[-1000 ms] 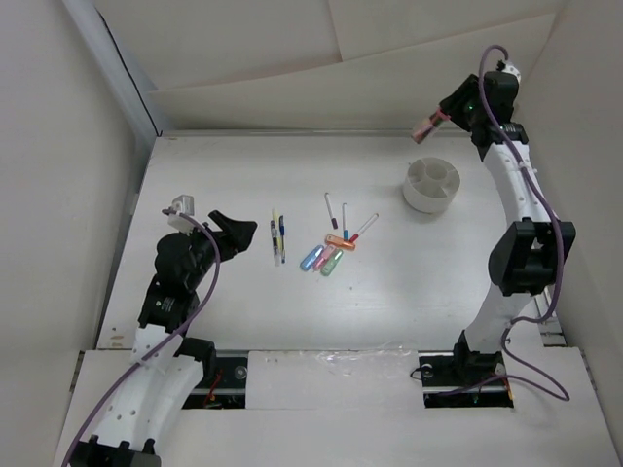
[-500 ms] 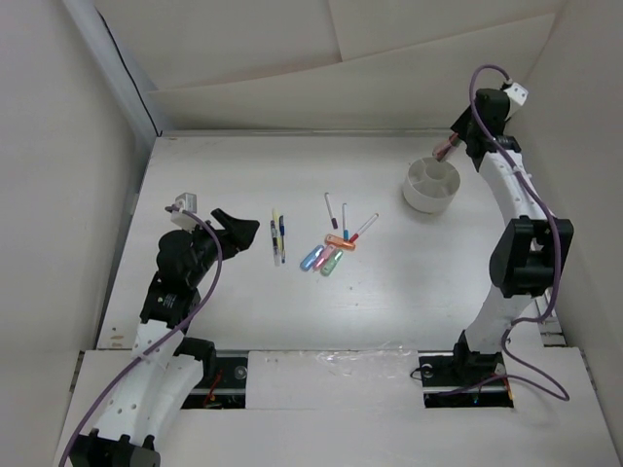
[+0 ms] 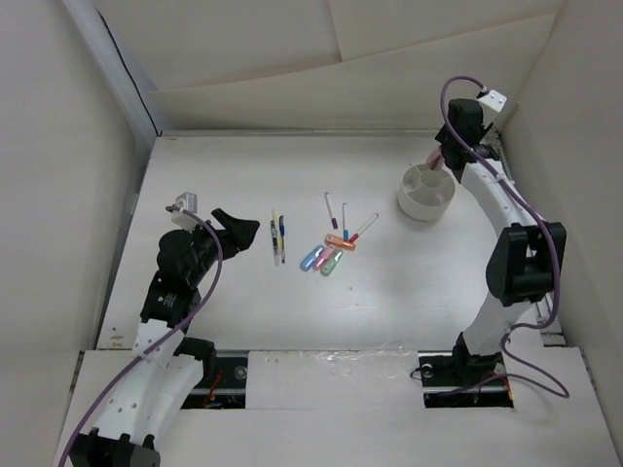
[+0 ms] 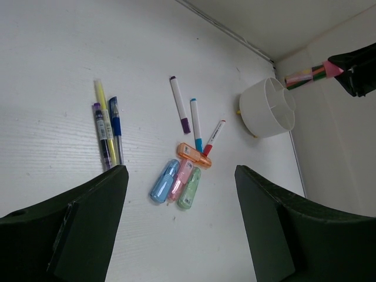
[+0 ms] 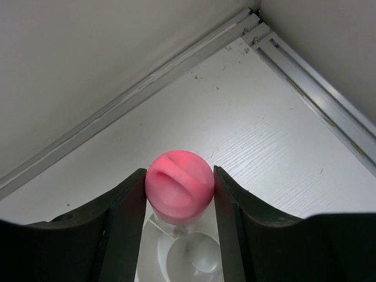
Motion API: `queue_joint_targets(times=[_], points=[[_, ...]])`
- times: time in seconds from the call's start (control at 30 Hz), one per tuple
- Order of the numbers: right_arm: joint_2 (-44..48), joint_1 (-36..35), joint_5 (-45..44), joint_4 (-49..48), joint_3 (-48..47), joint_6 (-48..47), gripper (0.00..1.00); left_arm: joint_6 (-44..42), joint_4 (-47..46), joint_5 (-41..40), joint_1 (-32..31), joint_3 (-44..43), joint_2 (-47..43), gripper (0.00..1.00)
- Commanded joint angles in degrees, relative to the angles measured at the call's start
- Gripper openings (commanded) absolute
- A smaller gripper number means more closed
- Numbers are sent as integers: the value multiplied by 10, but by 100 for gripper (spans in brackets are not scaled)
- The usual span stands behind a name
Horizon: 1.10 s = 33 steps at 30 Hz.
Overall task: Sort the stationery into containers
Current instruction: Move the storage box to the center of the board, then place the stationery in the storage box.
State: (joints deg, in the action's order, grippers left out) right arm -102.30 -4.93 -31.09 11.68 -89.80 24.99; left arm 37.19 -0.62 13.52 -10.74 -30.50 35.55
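The right fingers [image 5: 124, 220] are squeezed tight on a pink-topped marker [image 5: 179, 185]. One finger sits on each side of its round end, so it cannot slip. The marker hangs over the white cup [image 3: 421, 208], which sits at the far right of the desk [image 3: 224, 175]. Its other end points down at the far side of the cup. I think it is held this way so it can drop into one of the little rooms inside. I cannot tell if the tip is already below the rim. The wrist view shows the white cup right under the pink end, so the aim looks good.

The rest of the stationery lies in the middle of the desk, well away from the cup. Four short fat markers are bunched together and touching. They are the blue marker [image 4: 164, 180], the pink marker [image 4: 182, 179], the green marker [image 4: 189, 188] and the orange marker [image 4: 194, 155], which lies across their tops. Just above them, three slim markers [image 4: 195, 124] spread out like a fan. To the left, the yellow pen [image 4: 104, 117], the blue pen [image 4: 116, 126] and a dark pen [image 4: 101, 135] lie side by side.

The left fingers [image 4: 88, 223] are spread wide and hold nothing. They hang near the pens, maybe to be ready for a turn. It looks like most of the sorting is not done yet.
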Motion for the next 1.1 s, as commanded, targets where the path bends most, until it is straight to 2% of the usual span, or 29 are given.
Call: queue_joint_targets(times=[0.0, 0.3, 0.87, 1.07], points=[[54, -19, -55, -39, -33, -21, 16, 0, -23, 9, 4, -3, -1, 71], [105, -65, -94, -44, 20, -35, 16, 0, -23, 9, 4, -3, -1, 71], [89, -65, -89, -44, 84, -8, 16, 0, -23, 9, 4, 3, -7, 71], [83, -82, -128, -44, 89, -8, 16, 0, -23, 14, 4, 3, -12, 71]])
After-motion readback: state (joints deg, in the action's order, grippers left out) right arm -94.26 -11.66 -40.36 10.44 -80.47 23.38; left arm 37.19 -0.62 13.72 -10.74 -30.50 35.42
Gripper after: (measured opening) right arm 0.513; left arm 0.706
